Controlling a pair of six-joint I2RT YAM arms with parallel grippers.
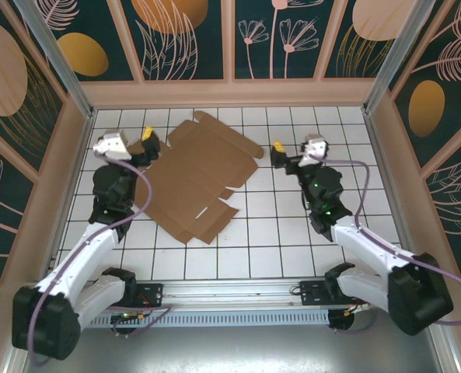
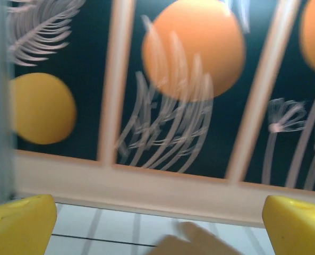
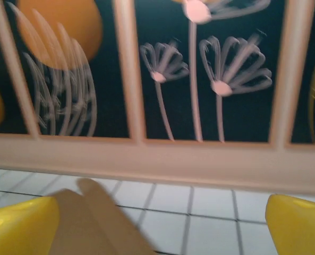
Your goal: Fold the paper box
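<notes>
Top external view first: the paper box (image 1: 199,179) lies flat and unfolded on the white tiled tabletop (image 1: 292,241). It is a brown die-cut sheet with its flaps spread, turned at an angle, a little toward 10 o'clock from the tabletop's middle. At the sheet's 10 o'clock edge the left end effector (image 1: 146,145) hovers, released, yellow tips spread wide with nothing between them. It is well above the cardboard edge, not touching it. Across at the sheet's 3 o'clock, the right end effector (image 1: 277,154) is released as well, jaws wide. It hovers well above the tabletop, with a sliver of tile showing between it and the nearest flap.

Left wrist view now: the left end effector (image 2: 157,228) faces the back wall (image 2: 189,186), with one yellow finger (image 2: 19,226) at 8 o'clock of the picture and the other at 4 o'clock. A blurred brown corner of the paper box (image 2: 199,241) pokes up at 6 o'clock, between and beyond them.

Right wrist view: the right end effector (image 3: 157,234) has its fingers (image 3: 298,223) just as far apart. The paper box (image 3: 93,223) rises at 7 o'clock beside the 8 o'clock finger, with white tiles at 5 o'clock.
</notes>
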